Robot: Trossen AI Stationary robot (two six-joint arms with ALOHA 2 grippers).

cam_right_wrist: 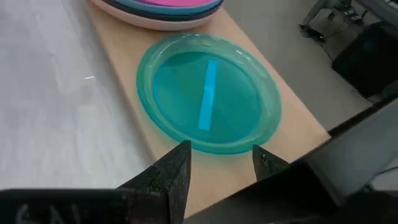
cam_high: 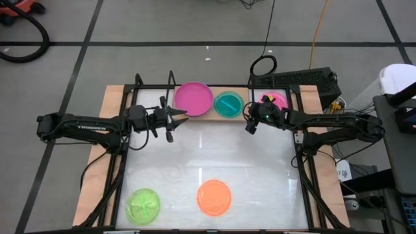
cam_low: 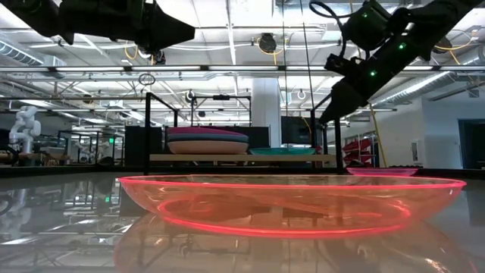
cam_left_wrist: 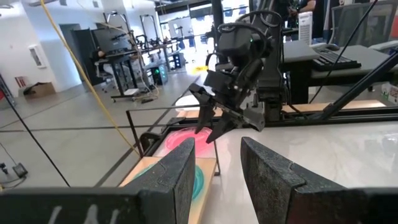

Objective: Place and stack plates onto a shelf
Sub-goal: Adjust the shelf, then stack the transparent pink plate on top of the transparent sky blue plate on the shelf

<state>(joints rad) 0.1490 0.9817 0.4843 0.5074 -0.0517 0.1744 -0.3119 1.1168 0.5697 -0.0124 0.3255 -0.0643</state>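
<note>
Stack of plates (cam_right_wrist: 163, 11) cut off by right wrist picture's edge; count of plates in it unclear. Small magenta plate (cam_high: 273, 100) partly hidden under right arm in high view. Cyan plate (cam_left_wrist: 198, 177) mostly hidden behind left gripper's own fingers (cam_left_wrist: 177, 180) in left wrist view. Orange plate (cam_low: 292, 203) blocks much of tabletop in low view. Lime green plate (cam_high: 143, 206) contents too blurred to tell.

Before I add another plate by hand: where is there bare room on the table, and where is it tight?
Free: the white tabletop between the shelf and the front row, lime green plate and orange plate, plus the front right corner. Crowded: the shelf, holding the plate stack and cyan plate, with the left gripper and right gripper open beside them.
</note>
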